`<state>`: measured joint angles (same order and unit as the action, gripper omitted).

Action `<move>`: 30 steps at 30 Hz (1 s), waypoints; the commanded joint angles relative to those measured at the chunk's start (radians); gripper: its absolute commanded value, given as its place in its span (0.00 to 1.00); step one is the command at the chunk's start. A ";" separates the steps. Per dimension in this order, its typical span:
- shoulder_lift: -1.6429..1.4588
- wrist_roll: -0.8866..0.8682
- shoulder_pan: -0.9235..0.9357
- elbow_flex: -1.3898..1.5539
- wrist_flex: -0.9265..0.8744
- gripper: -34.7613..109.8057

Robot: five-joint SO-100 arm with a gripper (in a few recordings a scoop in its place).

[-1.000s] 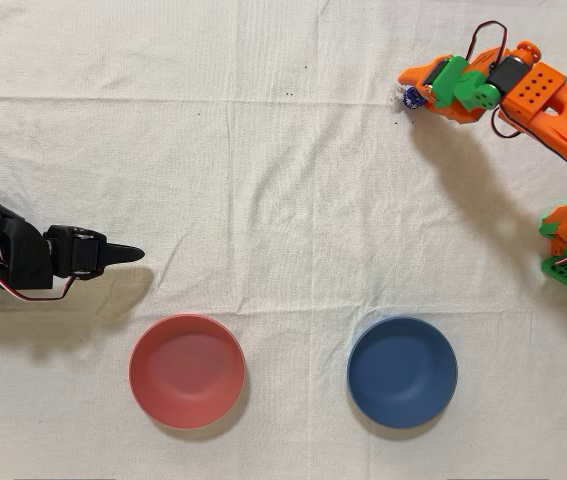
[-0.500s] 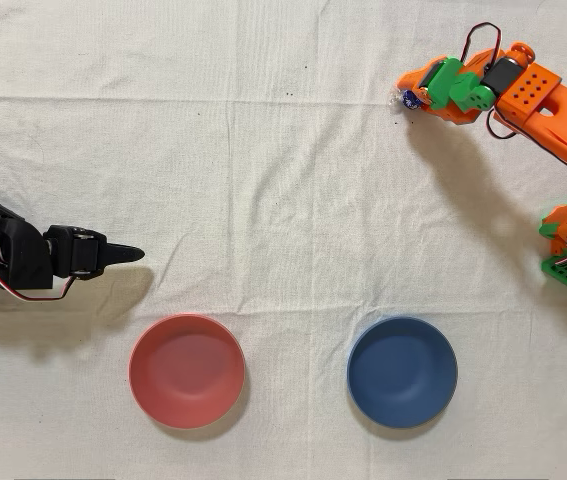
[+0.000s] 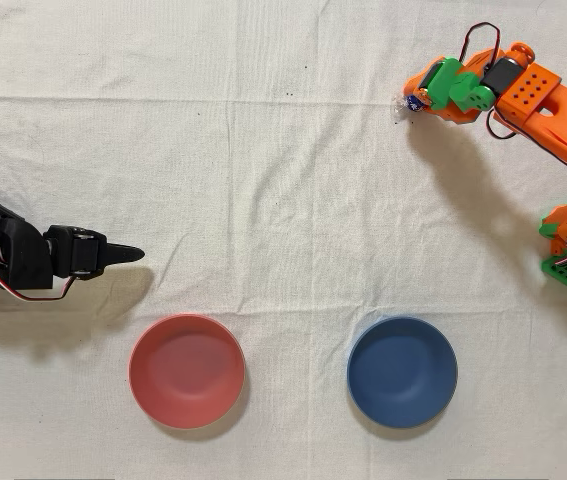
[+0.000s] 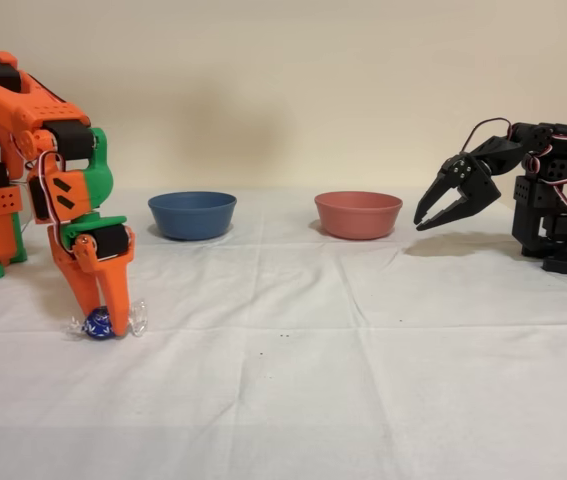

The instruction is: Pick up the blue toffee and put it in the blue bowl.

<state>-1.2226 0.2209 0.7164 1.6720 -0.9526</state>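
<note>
On the white-clothed worktop, overhead view, the blue bowl sits at five o'clock. At two o'clock the orange arm's claw is closed around the blue toffee, low at the cloth. Best lift straight up, grip firm, before swinging toward the bowl.

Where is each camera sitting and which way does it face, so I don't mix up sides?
Overhead view: above the table, looking straight down; orange arm at upper right, gripper at the blue toffee.
Fixed view: table height, facing the wall; orange arm at left, gripper on the toffee.
Shared: blue bowl, pink bowl, with sides mirrored.
</note>
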 commanded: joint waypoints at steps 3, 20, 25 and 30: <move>-0.161 0.049 -0.005 0.029 -0.023 0.36; -0.611 0.109 -0.233 0.112 -0.219 0.36; -0.657 0.100 -0.359 0.041 -0.304 0.36; -0.692 0.141 -0.546 -0.021 -0.333 0.36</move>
<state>-1.8070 0.3344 0.2823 1.7411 -1.2655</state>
